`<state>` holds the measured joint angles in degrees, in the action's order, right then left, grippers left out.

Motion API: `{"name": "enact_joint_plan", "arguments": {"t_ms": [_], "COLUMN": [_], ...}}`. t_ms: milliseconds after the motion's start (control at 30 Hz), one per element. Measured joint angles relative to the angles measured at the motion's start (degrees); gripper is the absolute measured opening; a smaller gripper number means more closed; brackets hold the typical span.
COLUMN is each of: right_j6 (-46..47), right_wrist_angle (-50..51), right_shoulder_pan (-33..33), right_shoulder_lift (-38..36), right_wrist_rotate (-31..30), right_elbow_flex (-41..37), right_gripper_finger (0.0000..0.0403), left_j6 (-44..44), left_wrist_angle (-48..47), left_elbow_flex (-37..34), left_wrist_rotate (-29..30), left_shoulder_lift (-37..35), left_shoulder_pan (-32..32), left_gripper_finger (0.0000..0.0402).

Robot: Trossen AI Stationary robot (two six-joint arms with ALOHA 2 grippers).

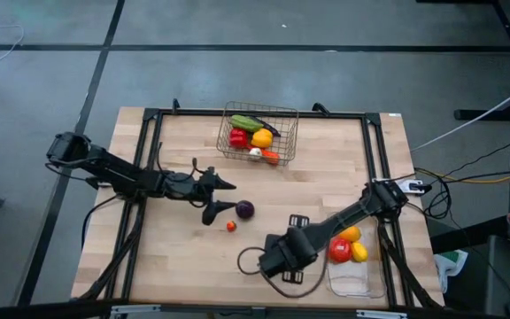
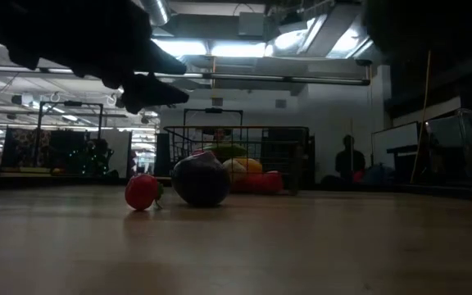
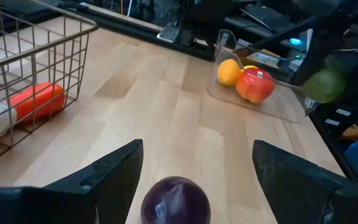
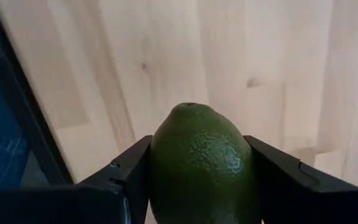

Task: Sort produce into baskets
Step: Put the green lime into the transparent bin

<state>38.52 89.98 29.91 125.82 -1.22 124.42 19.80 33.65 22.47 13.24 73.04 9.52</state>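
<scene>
The right gripper (image 4: 197, 180) was clamped on a green lime (image 4: 201, 165); the left gripper (image 3: 197, 180), fingers apart, hung over a purple fruit (image 3: 174, 200) beside the small tomato (image 1: 231, 226)

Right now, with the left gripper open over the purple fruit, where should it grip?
Across the widest middle of the purple fruit, from above. It is round and smooth, apart from the small red piece beside it, and sits below the left gripper's fingers.
</scene>
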Motion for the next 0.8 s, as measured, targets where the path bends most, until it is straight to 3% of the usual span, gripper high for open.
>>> {"name": "enact_joint_plan", "arguments": {"t_ms": [200, 367, 800], "right_j6": [0.0, 0.2, 7.2], "right_wrist_angle": [0.0, -0.2, 0.0], "right_shoulder_pan": [3.2, 4.6, 7.9], "right_shoulder_lift": [-1.2, -2.7, -17.8], "right_wrist_rotate": [0.1, -3.7, -2.2], "right_elbow_flex": [0.0, -1.7, -26.9], "right_gripper_finger": [0.0214, 0.0214, 0.0214], "left_j6": [0.9, 2.7, 3.0], "left_wrist_angle": [0.3, 0.1, 0.1], "left_elbow_flex": [0.8, 0.8, 0.8], "left_wrist_rotate": [0.0, 0.0, 0.0], "left_shoulder_lift": [1.5, 1.6, 1.6], "left_shoulder_pan": [0.0, 0.0, -0.2], "left_gripper_finger": [0.0299, 0.0299, 0.0299]}}
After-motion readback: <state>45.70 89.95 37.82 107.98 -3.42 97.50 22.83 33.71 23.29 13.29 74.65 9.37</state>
